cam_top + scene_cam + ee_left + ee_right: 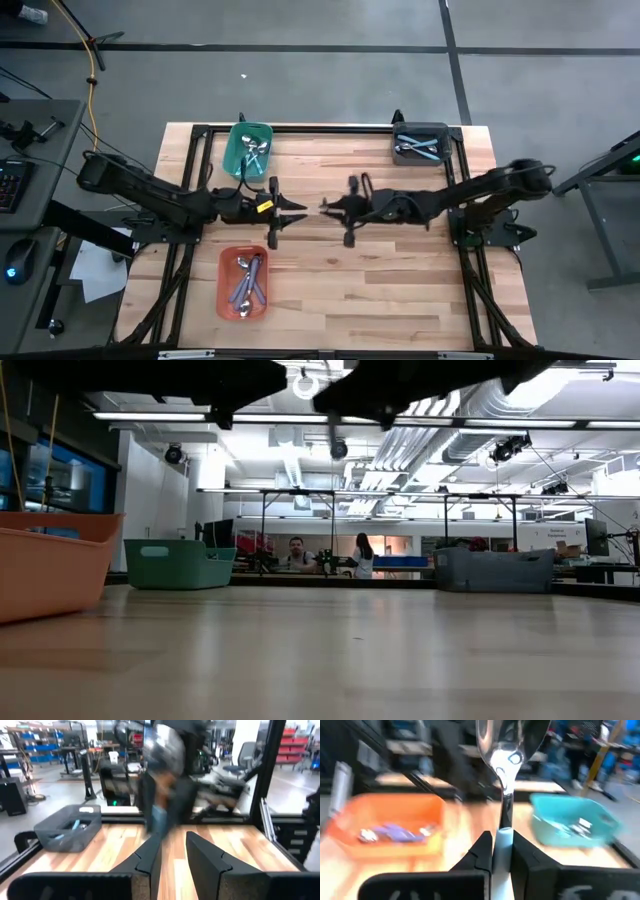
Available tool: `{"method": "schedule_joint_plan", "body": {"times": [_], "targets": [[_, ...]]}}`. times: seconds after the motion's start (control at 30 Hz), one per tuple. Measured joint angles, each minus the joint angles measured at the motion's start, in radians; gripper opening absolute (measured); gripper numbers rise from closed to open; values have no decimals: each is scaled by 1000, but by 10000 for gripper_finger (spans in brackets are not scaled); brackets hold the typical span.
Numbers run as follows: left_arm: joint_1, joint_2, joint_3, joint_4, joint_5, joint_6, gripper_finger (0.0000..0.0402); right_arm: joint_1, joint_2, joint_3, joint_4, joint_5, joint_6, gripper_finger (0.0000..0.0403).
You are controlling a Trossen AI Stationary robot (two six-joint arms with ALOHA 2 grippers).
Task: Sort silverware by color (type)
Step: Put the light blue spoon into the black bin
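Both arms reach in to table centre, tips facing, just apart. Right gripper [502, 851] clamped on a light-blue-handled spoon [503, 780], bowl sticking out past the fingers, held above the table. Left gripper [172, 852] fingers slightly apart, nothing between them. Orange bin [243, 282] near front holds purple-handled spoons [247, 281]. Teal bin [249, 148] at back left holds pale-handled spoons [255, 153]. Grey bin [421, 143] at back right holds blue-handled spoons [420, 148].

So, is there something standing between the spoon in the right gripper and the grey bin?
Nothing visible does. The right gripper grips a light blue spoon at mid-table; bare wood lies between it and the grey bin.
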Motion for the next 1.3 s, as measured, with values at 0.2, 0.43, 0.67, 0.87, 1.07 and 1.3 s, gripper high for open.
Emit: {"method": "schedule_joint_plan", "body": {"times": [0.2, 0.43, 0.67, 0.87, 1.07, 1.3], "targets": [[-1, -64, -40, -67, -1, -3, 70, -78, -223, 0, -438, 93, -27, 11], [-1, -72, -173, 93, 0, -20, 38, -308, -430, 0, -976, 207, -72, 12], [-1, -72, -218, 140, 0, -27, 21, -608, -406, 0, -1131, 202, -254, 13], [-1, -72, -218, 136, 2, -35, 19, -846, -297, -1, -1119, 182, -415, 13], [-1, -72, -218, 133, 4, -34, 19, -1009, -158, -1, -1079, 182, -486, 13], [-1, -72, -218, 118, 5, -24, 19, -1077, -18, -1, -944, 178, -526, 13]]}}
